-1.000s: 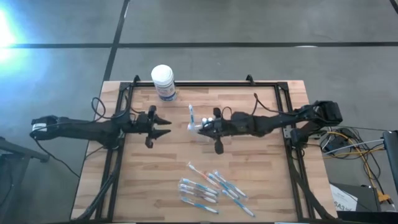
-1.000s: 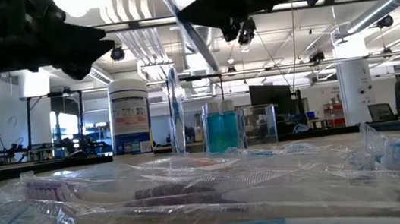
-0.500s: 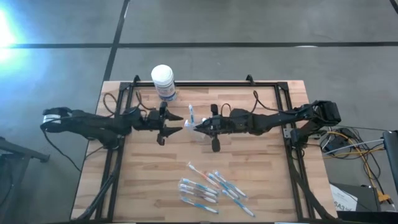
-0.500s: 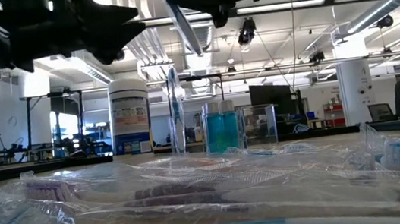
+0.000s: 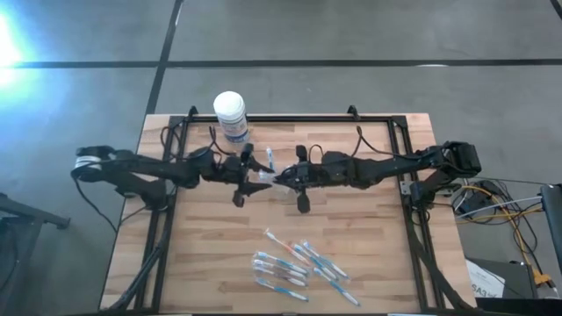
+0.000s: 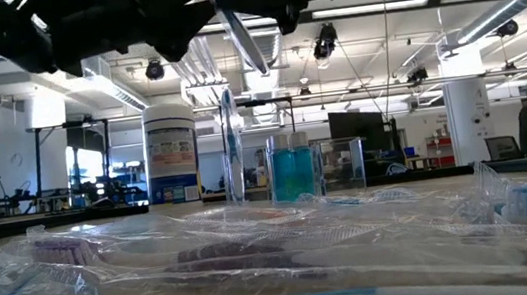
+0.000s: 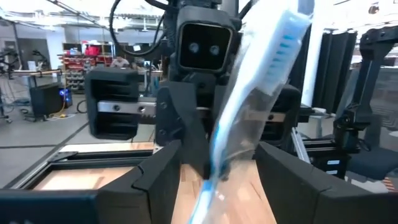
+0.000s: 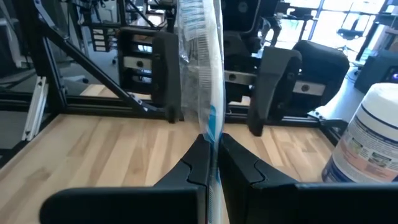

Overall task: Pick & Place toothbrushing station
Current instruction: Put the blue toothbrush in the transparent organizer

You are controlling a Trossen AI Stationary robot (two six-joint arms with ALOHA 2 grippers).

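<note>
Wrapped toothbrush (image 8: 203,68) stands pinched between the closed fingers of the right end effector (image 5: 279,180), while the left end effector (image 5: 261,175), fingers spread, faces it, almost touching.

Wooden slatted surface (image 5: 202,254) with a black metal frame (image 5: 290,119) round its edges. White-lidded tub with a blue label (image 5: 231,116) stands at the far edge, left of centre. Clear plastic cup (image 6: 338,166) stands mid-surface, with an upright wrapped toothbrush (image 5: 270,161) in it. Loose pile of wrapped blue-and-white toothbrushes (image 5: 294,263) lies near the front edge, right of centre.
</note>
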